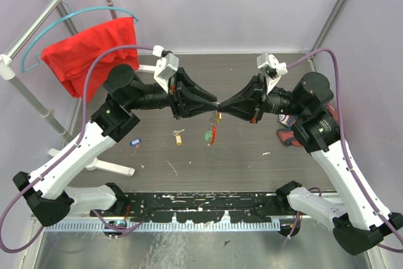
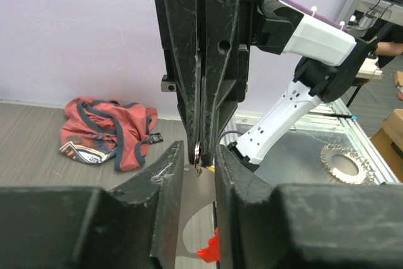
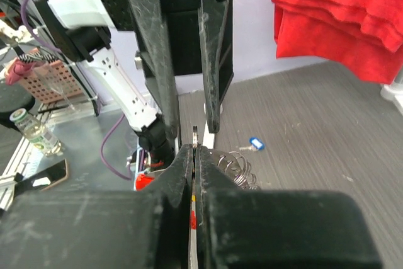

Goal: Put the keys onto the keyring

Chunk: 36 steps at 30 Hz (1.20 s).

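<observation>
The two grippers meet tip to tip above the table's middle. My right gripper [image 1: 222,106] [image 3: 195,149] is shut on the thin metal loop of the keyring [image 3: 236,165]. The keyring's red bar [image 1: 214,133] [image 2: 211,250] hangs below the tips, and a green-tagged key [image 1: 207,135] dangles beside it. My left gripper [image 1: 212,106] [image 2: 198,149] stands open, its fingers either side of the right gripper's tips and touching nothing. A yellow-tagged key [image 1: 179,137] and a blue-tagged key [image 1: 135,142] [image 3: 254,143] lie on the table to the left.
A red cloth [image 1: 88,48] [image 3: 340,17] hangs from a blue hanger on a metal rack at the back left. A crumpled red and blue garment [image 2: 107,130] [image 1: 286,137] lies on the table under the right arm. A black strip runs along the near edge [image 1: 208,203].
</observation>
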{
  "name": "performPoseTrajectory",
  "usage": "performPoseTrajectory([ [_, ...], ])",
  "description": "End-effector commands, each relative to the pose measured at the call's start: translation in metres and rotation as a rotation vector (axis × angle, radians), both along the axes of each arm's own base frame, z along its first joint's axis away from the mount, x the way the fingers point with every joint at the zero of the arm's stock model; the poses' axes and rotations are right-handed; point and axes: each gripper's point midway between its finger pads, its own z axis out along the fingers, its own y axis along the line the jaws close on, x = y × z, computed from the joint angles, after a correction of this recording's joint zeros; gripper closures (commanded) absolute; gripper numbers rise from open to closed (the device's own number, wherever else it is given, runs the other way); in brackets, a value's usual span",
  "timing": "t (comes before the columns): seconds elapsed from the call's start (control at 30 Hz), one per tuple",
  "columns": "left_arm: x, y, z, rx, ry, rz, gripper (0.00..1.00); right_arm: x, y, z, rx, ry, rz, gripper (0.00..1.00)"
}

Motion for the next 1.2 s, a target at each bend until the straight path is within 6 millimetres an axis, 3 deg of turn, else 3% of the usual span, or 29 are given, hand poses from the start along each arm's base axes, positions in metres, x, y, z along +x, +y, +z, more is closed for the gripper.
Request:
performPoseTrajectory([
  [0.0, -0.009, 0.007, 0.017, -0.01, -0.052, -0.008, 0.6, -0.005, -0.006, 0.007, -0.055, -0.086, -0.017, 0.99],
  [0.13, -0.011, 0.012, 0.006, 0.07, -0.063, -0.009, 0.54, 0.001, -0.012, -0.014, -0.167, -0.09, -0.058, 0.99],
  [0.4, -0.004, 0.015, -0.033, 0.264, -0.028, 0.007, 0.46, 0.009, -0.018, -0.048, -0.313, -0.032, -0.086, 0.99],
  [0.57, 0.003, 0.017, -0.053, 0.337, -0.033, 0.034, 0.45, 0.006, 0.0, -0.063, -0.404, -0.025, -0.084, 0.99],
  [0.77, 0.0, 0.022, -0.066, 0.353, -0.043, 0.035, 0.51, -0.002, 0.022, -0.065, -0.435, -0.053, -0.062, 0.99],
  [1.17, -0.011, 0.025, -0.087, 0.409, -0.014, -0.034, 0.6, -0.001, 0.026, -0.062, -0.435, -0.072, -0.07, 0.99],
])
